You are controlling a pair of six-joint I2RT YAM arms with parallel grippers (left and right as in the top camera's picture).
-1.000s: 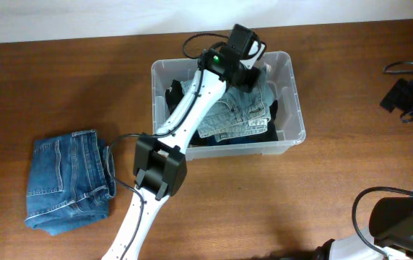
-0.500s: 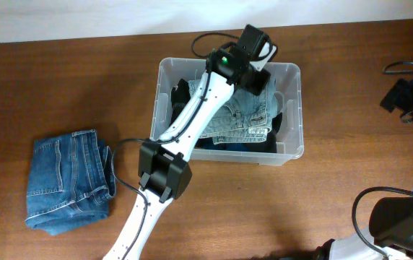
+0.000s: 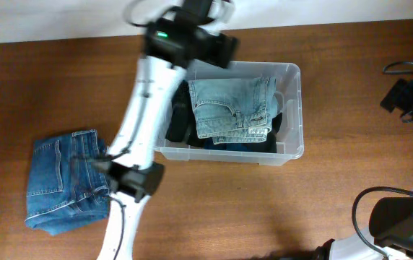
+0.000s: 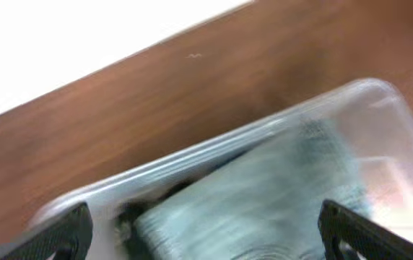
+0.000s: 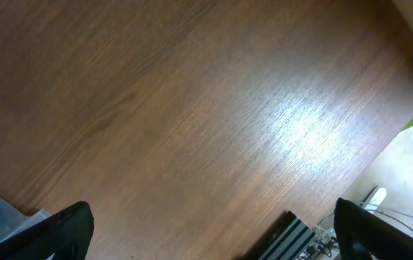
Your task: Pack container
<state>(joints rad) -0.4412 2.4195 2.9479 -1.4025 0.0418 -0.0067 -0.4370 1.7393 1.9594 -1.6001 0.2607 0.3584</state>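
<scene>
The clear plastic container (image 3: 294,108) stands at the table's middle back. Folded light blue jeans (image 3: 232,108) lie on top of dark clothes (image 3: 180,121) inside it. My left gripper (image 4: 206,235) is open and empty, hovering above the container's back rim (image 4: 214,148), with the light jeans (image 4: 264,195) blurred below it. In the overhead view the left arm (image 3: 181,40) reaches over the container's back left corner. My right gripper (image 5: 217,238) is open over bare wood far to the right, holding nothing.
A folded pair of darker blue jeans (image 3: 68,180) lies on the table at the left. Black gear and cables (image 3: 407,94) sit at the right edge. The table's far edge meets a white wall (image 4: 84,43).
My left gripper opened and let go of the light jeans, which now lie flat in the container. The left arm rose and swung back to the left. The container turned slightly.
</scene>
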